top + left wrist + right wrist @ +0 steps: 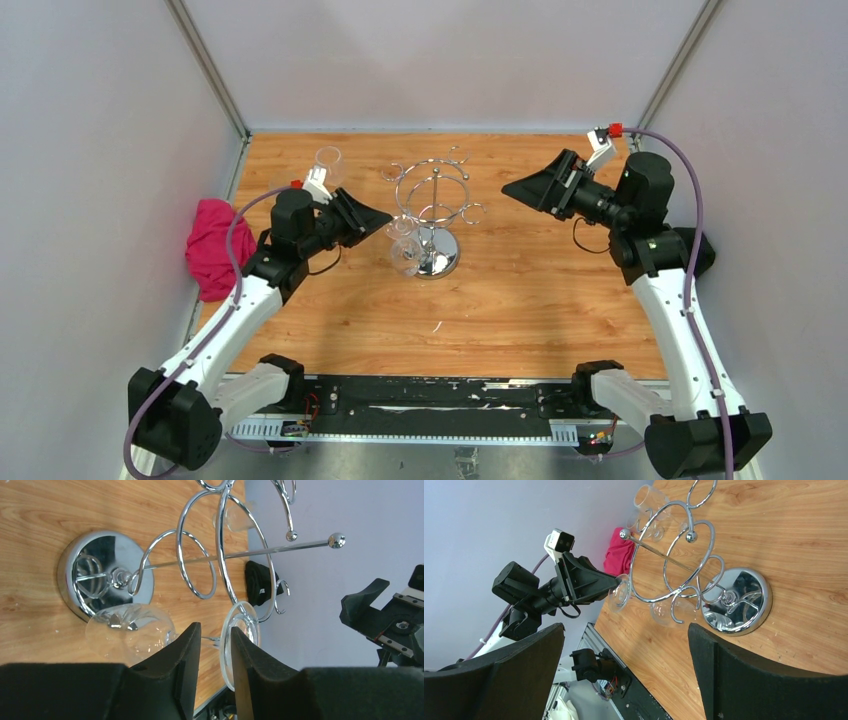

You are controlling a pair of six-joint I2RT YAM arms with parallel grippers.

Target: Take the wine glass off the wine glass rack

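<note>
The chrome wine glass rack (432,200) stands mid-table on its round mirrored base (438,262). A clear wine glass (405,250) hangs upside down from a loop on its left side. In the left wrist view its bowl (127,632) and foot (242,627) lie either side of my fingers, with the thin stem (212,640) between them. My left gripper (215,627) straddles that stem with a narrow gap, and the jaws are not pressed on it. My right gripper (625,630) is wide open and empty, held right of the rack (684,570).
A second wine glass (328,160) stands upright on the table behind my left arm. A red cloth (212,245) lies at the table's left edge. Grey walls close in the back and both sides.
</note>
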